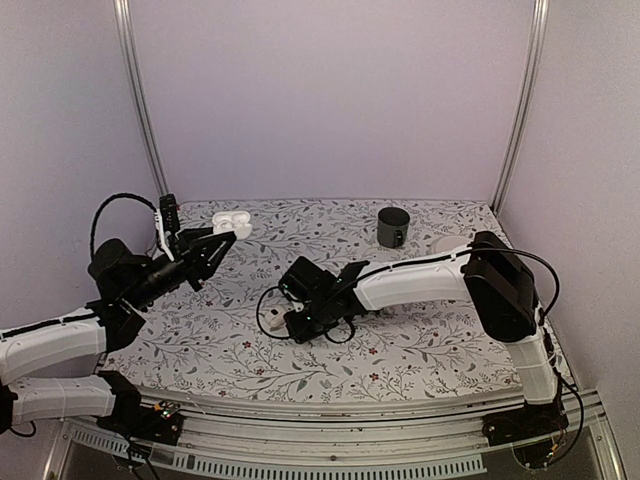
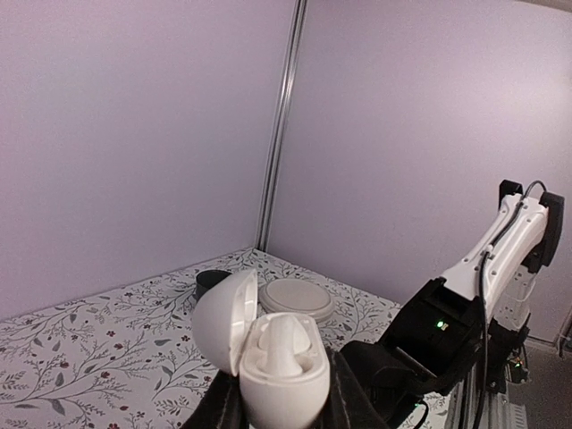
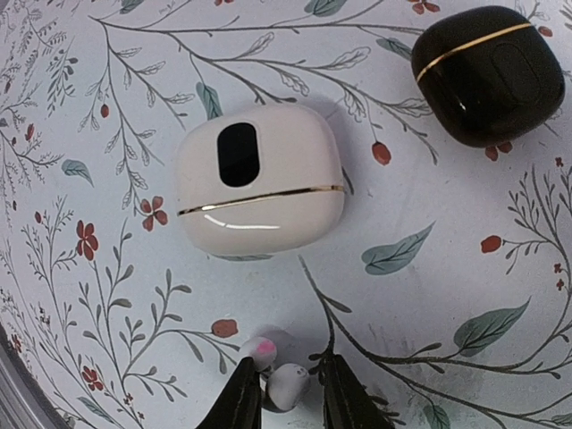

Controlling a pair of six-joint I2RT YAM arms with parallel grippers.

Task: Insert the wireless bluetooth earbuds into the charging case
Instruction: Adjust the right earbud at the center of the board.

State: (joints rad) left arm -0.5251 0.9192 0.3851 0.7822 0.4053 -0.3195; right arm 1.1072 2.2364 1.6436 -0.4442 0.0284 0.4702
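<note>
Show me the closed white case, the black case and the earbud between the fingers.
closed white case point(image 3: 268, 186): right wrist view, centre, above the gold seam.
black case point(image 3: 490, 76): right wrist view, centre, below the gold line.
earbud point(image 3: 286, 386): right wrist view, its white body.

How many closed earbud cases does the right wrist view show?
2: a cream case in the middle, a black case at top right. Others may lie outside this view.

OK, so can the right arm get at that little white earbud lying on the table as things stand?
Probably yes. The right fingers stand on either side of the white earbud, with nothing between them and it. The closed white case and the black case lie apart from it.
</note>
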